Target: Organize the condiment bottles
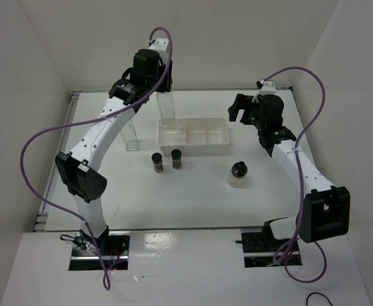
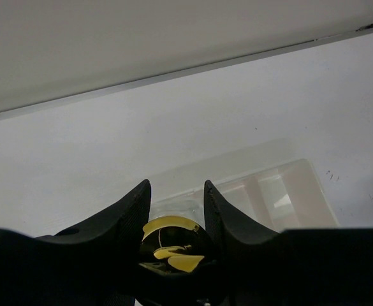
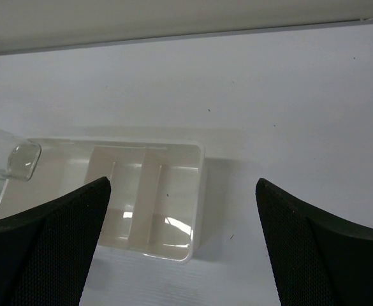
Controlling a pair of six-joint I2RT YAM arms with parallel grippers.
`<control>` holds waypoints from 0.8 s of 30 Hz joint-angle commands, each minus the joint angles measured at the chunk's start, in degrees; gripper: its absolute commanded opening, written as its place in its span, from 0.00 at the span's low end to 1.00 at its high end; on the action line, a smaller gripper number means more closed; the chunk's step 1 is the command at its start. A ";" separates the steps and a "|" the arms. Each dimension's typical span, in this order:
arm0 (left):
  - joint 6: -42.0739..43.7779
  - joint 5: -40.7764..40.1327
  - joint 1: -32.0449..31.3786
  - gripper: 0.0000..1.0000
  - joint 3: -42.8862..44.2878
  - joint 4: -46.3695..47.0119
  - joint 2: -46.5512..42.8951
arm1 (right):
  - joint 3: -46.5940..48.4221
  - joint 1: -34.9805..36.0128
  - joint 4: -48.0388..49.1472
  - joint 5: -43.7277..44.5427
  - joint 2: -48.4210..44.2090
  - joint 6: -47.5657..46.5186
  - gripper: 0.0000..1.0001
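Observation:
My left gripper [image 1: 157,80] is shut on the gold top [image 2: 170,245] of a tall clear bottle [image 1: 166,107], held upright with its base at the left end of the white tray [image 1: 202,145]. I cannot tell whether the base rests in the tray. The bottle's base also shows in the right wrist view [image 3: 14,162]. The second tall clear bottle [image 1: 132,137] stands left of the tray, partly behind the left arm. Two small dark jars [image 1: 157,161] [image 1: 176,159] stand in front of the tray. The squat pale jar [image 1: 238,174] stands to the front right. My right gripper [image 1: 240,109] is open and empty, just right of the tray.
The tray has a large left section and smaller divided sections on the right [image 3: 173,197], and it also shows in the left wrist view [image 2: 282,191]. White walls enclose the table at the back and both sides.

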 commanded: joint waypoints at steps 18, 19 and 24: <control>-2.06 -9.18 -2.87 0.00 9.85 2.62 8.20 | -0.85 -2.13 1.66 -0.52 -0.99 -2.91 0.99; -2.06 -9.71 -2.88 0.00 9.06 2.62 8.20 | -0.85 -2.13 1.66 -0.52 -0.99 -2.91 0.99; -2.59 -12.61 -3.40 0.00 6.07 3.84 8.20 | -0.85 -2.13 1.66 -1.14 -0.46 -2.91 0.99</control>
